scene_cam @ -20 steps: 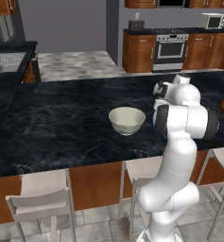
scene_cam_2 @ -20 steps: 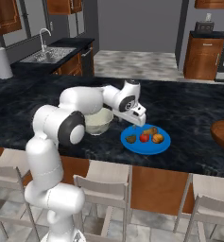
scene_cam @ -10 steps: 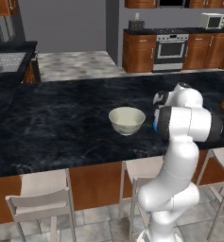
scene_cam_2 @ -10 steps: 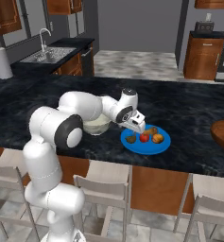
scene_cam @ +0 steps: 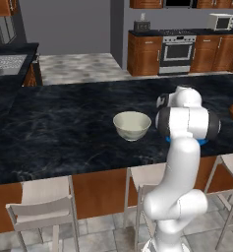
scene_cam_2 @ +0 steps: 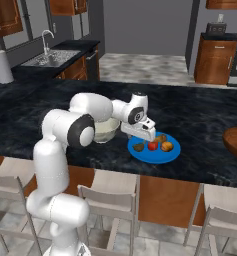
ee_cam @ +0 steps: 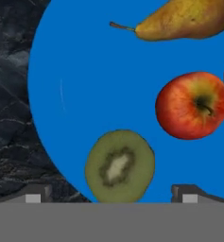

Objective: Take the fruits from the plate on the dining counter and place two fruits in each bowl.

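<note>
Gripper (ee_cam: 111,196) sits low over the near-left edge of the blue plate (scene_cam_2: 166,155) on the black dining counter (scene_cam_2: 200,120), jaws spread wide and holding nothing, the halved kiwi (ee_cam: 120,165) still below the tips. Apple (ee_cam: 192,105) and pear (ee_cam: 189,19) lie past it on the plate, apart from each other. A cream bowl (scene_cam: 131,125) stands just left of the plate, partly behind the arm; a brown wooden dish (scene_cam_2: 235,142) lies well off to the right.
</note>
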Motion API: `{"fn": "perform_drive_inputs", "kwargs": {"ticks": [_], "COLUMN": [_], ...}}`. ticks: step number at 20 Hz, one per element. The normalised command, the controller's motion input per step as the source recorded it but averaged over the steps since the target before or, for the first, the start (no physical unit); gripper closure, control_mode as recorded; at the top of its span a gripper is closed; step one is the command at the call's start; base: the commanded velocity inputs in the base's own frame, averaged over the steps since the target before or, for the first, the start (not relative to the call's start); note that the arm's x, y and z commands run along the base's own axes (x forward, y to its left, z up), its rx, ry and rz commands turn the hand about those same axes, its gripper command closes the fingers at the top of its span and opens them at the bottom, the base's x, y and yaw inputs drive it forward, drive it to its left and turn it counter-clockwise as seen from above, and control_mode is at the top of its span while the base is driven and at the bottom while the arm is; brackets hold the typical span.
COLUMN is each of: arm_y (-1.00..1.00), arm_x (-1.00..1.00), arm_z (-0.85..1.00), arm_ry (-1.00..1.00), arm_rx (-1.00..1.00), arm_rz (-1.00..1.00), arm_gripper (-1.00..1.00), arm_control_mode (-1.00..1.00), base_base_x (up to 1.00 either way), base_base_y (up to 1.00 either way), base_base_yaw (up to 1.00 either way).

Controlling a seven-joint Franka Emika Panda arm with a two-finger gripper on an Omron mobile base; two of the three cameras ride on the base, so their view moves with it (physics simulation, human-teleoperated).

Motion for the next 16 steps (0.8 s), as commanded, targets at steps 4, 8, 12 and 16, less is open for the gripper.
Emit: {"fn": "perform_drive_inputs", "kwargs": {"ticks": [4, 8, 12, 16], "arm_y": [-0.03, -0.02, -0.14, -0.07], "arm_x": [-0.01, 0.00, 0.00, 0.00], "arm_z": [-0.14, -0.31, -0.34, -0.27], "arm_ry": [0.13, 0.04, 0.00, 0.00], "arm_rx": [0.00, 0.00, 0.03, 0.04], "arm_rz": [0.00, 0.00, 0.00, 0.00], "arm_gripper": [-1.00, -1.00, -1.00, -1.00], "arm_control_mode": [-1.00, -1.00, -1.00, -1.00], "base_base_x": [0.00, 0.00, 0.00, 0.00], "base_base_y": [0.00, 0.00, 0.00, 0.00], "base_base_yaw": [0.00, 0.00, 0.00, 0.00]}}
